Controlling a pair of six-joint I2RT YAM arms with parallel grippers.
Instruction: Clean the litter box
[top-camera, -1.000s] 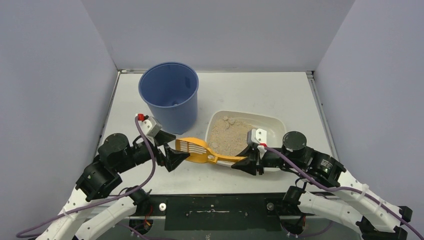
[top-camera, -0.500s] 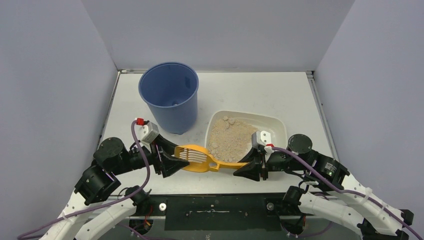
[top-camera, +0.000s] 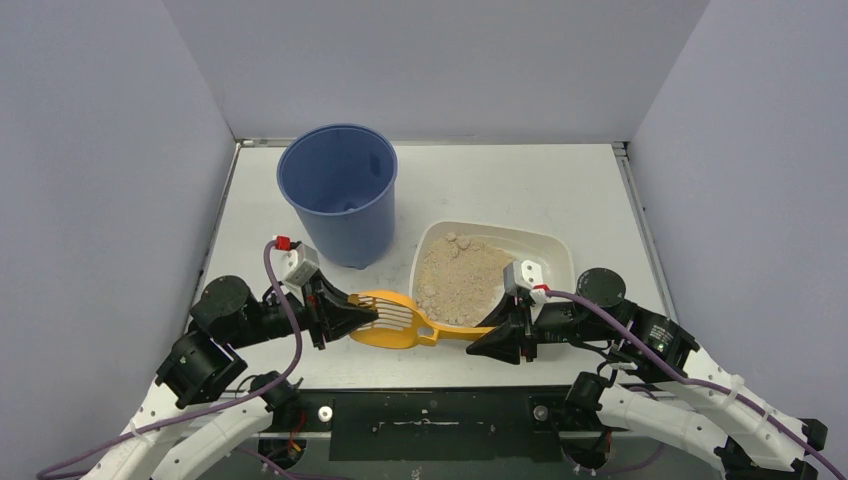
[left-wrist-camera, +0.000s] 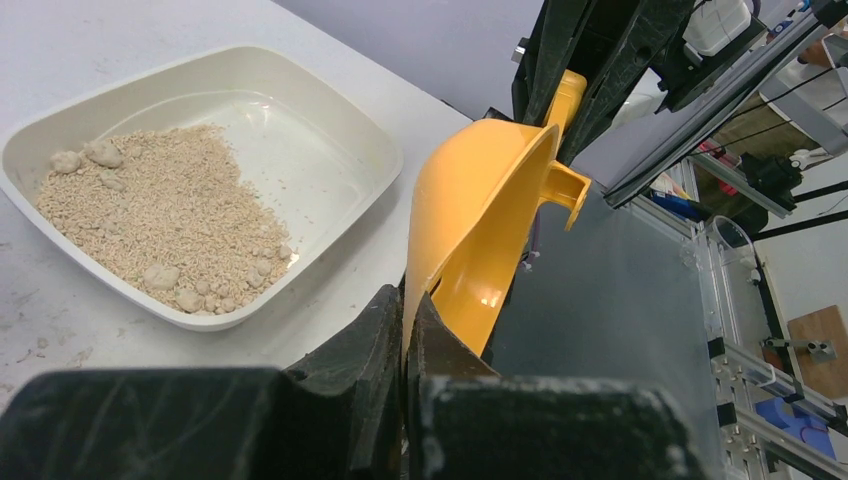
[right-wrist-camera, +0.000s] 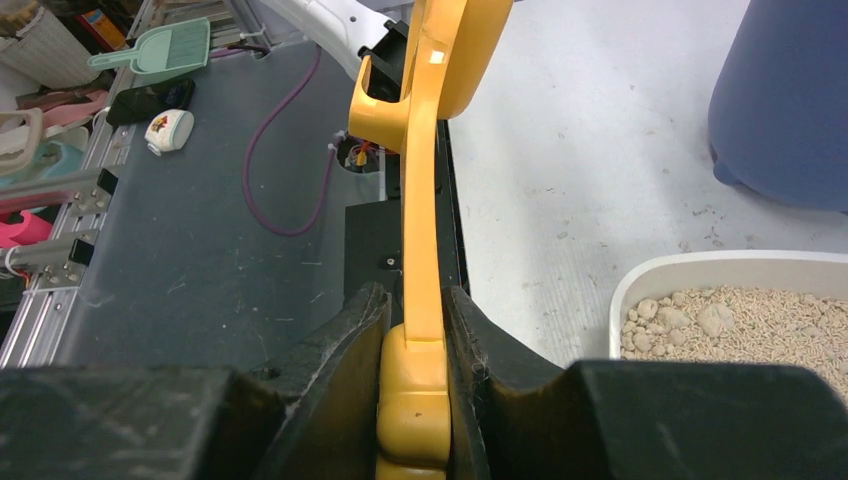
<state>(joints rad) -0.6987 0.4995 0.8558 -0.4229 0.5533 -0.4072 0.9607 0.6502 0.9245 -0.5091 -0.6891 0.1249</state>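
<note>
Passing the yellow scoop (top-camera: 398, 320) from one hand to the other looks to be the step in hand, and it is best done by releasing only one grip at a time. The scoop is held over the near edge of the bench (top-camera: 520, 180), bridged between both hands. The left hand (top-camera: 350, 318) is pinched almost closed on the thin front rim of the slotted bowl, and the right hand (top-camera: 482, 342) is clamped tight on the butt end of the handle (right-wrist-camera: 421, 250), as the right wrist view shows plainly. The litter box (top-camera: 548, 243) sits on the bench just behind the right hand, right of centre. Its tan litter is heaped toward the left side, with several clumps (top-camera: 455, 241) near the far edge. The blue bucket (top-camera: 340, 195) stands just beside it to the left and further back. I judge that the right hand needs a better hold for digging, so the left should keep holding while the right opens to take a new grip, and the left should let go before the right arm swings; otherwise the two arms will twist the plastic between them. The right hand's present grip lies far out on the handle, so the bowl would lever hard against it. A slow, shallow pass under the clumps would suit, with the scoop kept level on the way to the bucket.
</note>
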